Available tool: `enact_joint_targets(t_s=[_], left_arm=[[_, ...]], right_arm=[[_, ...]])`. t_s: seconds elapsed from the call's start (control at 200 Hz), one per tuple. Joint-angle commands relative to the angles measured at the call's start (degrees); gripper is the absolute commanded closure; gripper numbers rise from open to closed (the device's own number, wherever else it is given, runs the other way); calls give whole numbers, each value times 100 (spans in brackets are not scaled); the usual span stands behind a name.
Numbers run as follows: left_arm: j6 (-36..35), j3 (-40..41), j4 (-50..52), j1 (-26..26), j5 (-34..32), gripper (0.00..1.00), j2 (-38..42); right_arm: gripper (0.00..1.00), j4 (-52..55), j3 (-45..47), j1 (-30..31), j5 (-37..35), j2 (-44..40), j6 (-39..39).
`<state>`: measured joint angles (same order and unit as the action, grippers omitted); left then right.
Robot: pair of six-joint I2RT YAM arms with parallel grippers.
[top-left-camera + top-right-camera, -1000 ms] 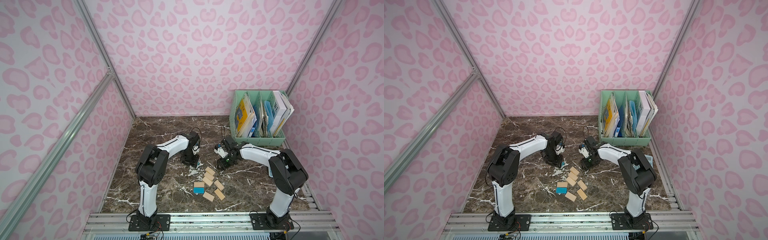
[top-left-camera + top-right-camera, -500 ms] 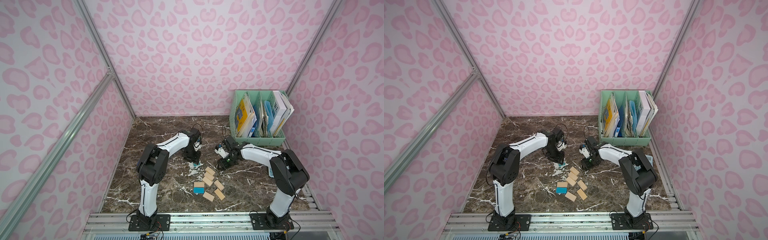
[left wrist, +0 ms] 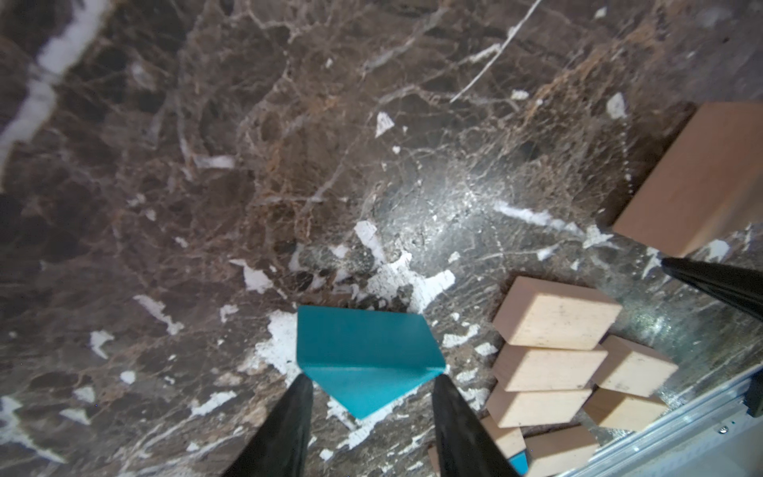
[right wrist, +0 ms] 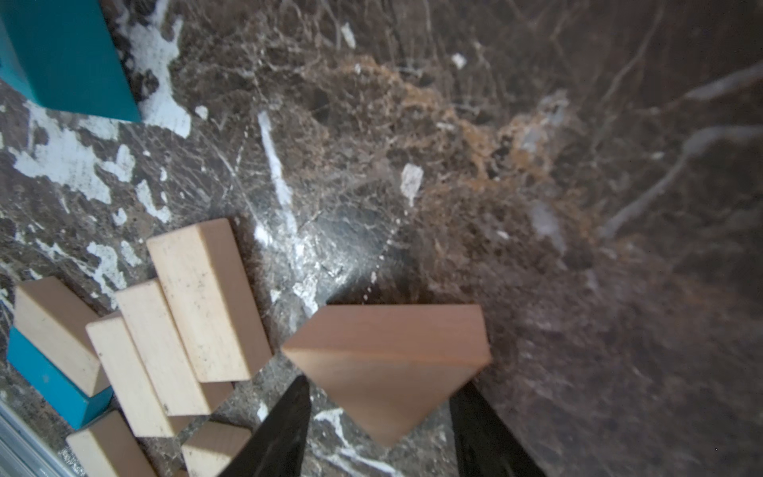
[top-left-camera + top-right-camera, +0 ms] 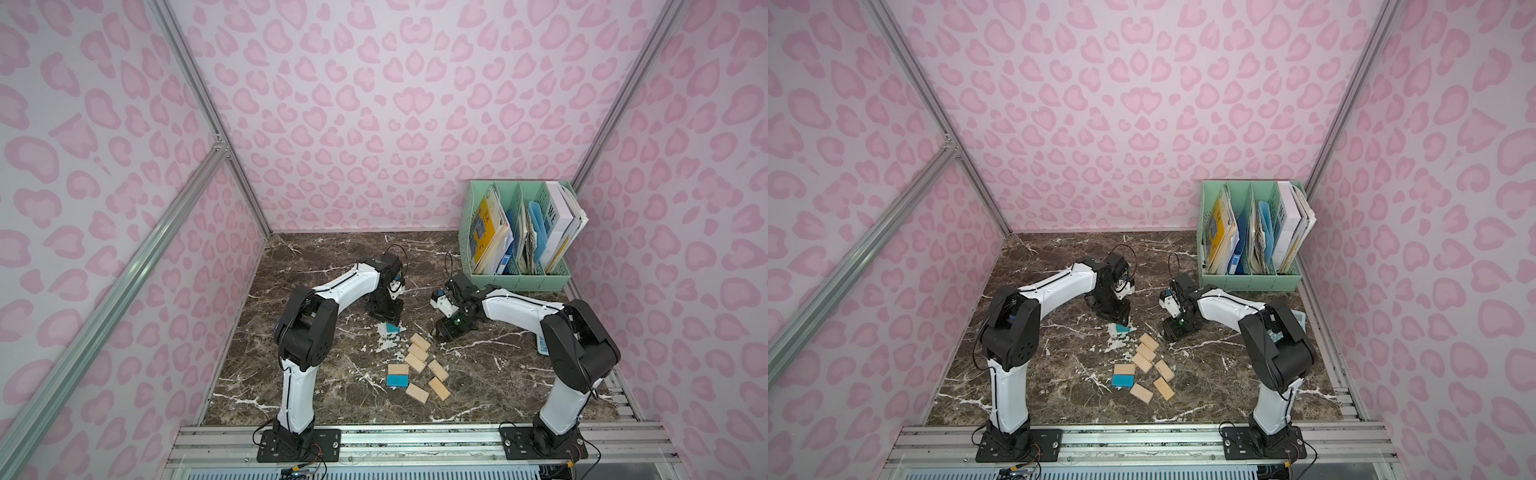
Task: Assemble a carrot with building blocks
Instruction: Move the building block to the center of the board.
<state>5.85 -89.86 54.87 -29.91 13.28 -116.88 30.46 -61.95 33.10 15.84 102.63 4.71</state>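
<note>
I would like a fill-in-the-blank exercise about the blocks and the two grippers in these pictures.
1. The left gripper holds a triangle coloured ____.
2. The light-wood block in the right gripper is shaped as a ____.
3. Among the rectangles lying on the table, exactly ____ is blue.
Missing words: blue; triangle; one.

walls (image 5: 374,104): pink leopard-print | floor (image 5: 332,257): dark marble (white-veined) | green file rack (image 5: 519,283)
</note>
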Motion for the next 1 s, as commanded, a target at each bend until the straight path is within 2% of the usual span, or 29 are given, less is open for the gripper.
enact_joint_targets(t_s=[0.0,0.456,0.751,0.831,0.921,0.996], left_arm=[[-82,-73,111,1,107,51,-60],[-89,-166,338,3,96,48,202],[65,575,52,3,35,47,793],[95,887,-74,3,27,49,837],[123,1178,-279,3,-74,59,960],[112,1402,-500,3,-243,59,1096]], right_arm=[[44,60,-18,-1,25,11,45],[44,73,-97,-5,-151,38,30],[46,161,-152,-6,-172,169,-68],[46,162,-176,-5,-228,170,-83],[47,188,-214,-1,-277,195,-90],[47,198,-236,-7,-350,205,-70]])
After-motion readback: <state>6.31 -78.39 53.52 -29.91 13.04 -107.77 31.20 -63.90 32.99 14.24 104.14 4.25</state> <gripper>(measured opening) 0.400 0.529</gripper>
